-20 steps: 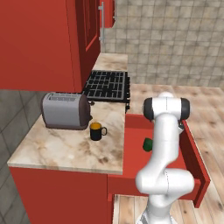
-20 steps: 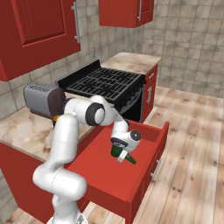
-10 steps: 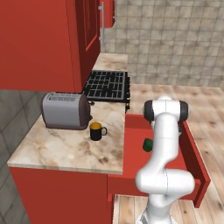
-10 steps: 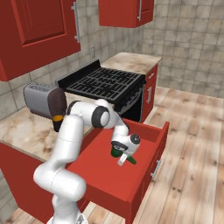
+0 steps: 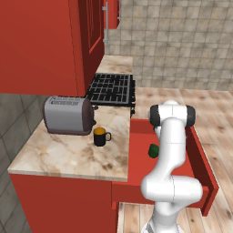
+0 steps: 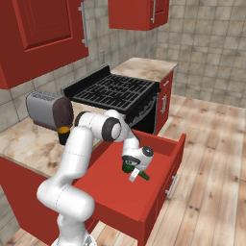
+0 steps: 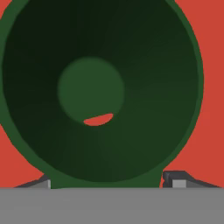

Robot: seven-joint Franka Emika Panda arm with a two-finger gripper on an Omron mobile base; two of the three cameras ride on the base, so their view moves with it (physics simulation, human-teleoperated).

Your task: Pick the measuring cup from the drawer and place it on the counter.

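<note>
The measuring cup (image 7: 98, 87) looked small, light and hard. The jaws stood spread, one on each side of its handle.

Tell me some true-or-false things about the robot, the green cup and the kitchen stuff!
1. The measuring cup is inside the open red drawer. True.
2. The black mug sits in the drawer. False: it stands on the counter, beside the toaster.
3. The hand is down in the drawer at the measuring cup. True.
4. The toaster is red. False: it is grey.
5. The measuring cup rests on the stove. False: it is in the drawer.
</note>
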